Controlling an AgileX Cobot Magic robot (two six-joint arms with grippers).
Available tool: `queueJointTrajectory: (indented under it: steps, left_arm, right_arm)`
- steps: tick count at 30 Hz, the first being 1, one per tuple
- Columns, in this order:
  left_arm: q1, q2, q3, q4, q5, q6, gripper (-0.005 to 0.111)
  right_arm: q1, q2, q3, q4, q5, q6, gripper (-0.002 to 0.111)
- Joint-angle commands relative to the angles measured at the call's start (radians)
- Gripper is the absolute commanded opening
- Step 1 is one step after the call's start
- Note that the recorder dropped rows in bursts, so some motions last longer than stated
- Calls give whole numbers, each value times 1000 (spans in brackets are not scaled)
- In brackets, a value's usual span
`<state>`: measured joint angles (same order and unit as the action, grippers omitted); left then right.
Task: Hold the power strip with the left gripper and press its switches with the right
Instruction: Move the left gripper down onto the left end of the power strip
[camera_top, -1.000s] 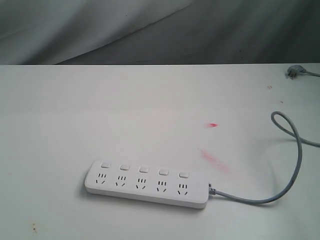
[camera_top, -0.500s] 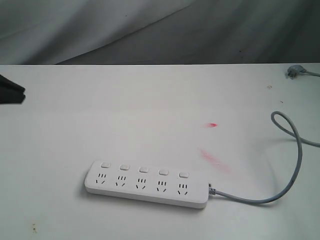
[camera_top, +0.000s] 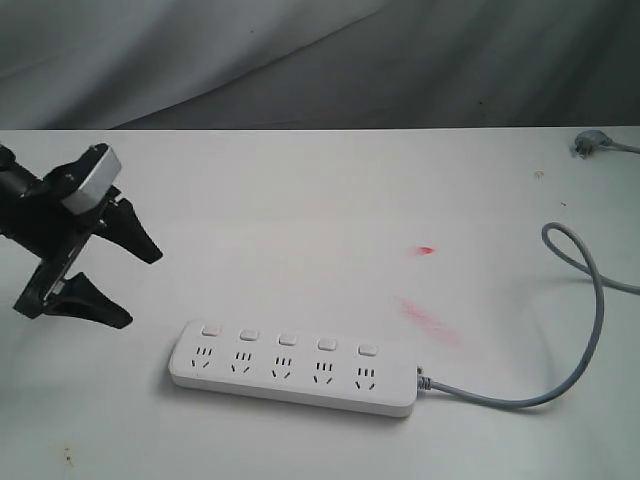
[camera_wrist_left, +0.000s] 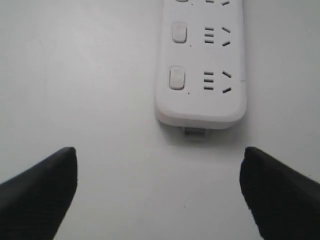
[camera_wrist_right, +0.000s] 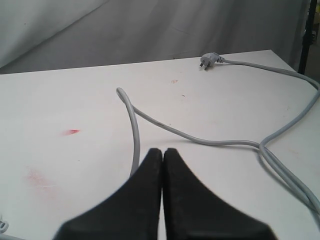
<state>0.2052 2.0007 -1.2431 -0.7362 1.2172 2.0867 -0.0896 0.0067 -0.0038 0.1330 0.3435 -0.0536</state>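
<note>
White worktop (camera_top: 300, 200) before a grey draped cloth (camera_top: 300, 60) at the far side. The power strip (camera_top: 290, 368) lies flat on the near-centre part of the worktop. Its long axis runs left to right, with the right end set slightly nearer than the left. The sockets face up, and the row of five switches (camera_top: 287, 340) runs along the far edge of the strip. The grey cord (camera_top: 590, 330) leaves the right end, curves right and far into a loop, and its plug (camera_top: 590, 143) rests at the far right corner. Two red smears (camera_top: 427, 249) mark the worktop just beyond the strip's right end.

The left gripper (camera_top: 140, 288) hangs above the worktop to the left of the strip, near its left end but apart from it, its jaws spread wide and holding nothing. In the left wrist view the strip's (camera_wrist_left: 200, 60) rounded end faces the gap of the gripper (camera_wrist_left: 159, 155). The right gripper (camera_wrist_right: 162, 152) appears only in its own wrist view, jaws pressed together and empty, over the cord (camera_wrist_right: 135, 130).
</note>
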Motion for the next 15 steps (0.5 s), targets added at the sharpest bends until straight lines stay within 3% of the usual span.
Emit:
queueJointTrajectory:
  steps: [1, 6, 15]
  left_arm:
    - [-66, 29, -18, 67, 4, 7, 83]
    - [-116, 29, -18, 60, 4, 7, 83]
    - [-139, 86, -14, 38, 4, 7, 83]
  right_arm:
    - [-6, -7, 4, -2, -1, 2, 0]
    - [-6, -7, 4, -2, -1, 2, 0]
    - [-6, -7, 4, -2, -1, 2, 0]
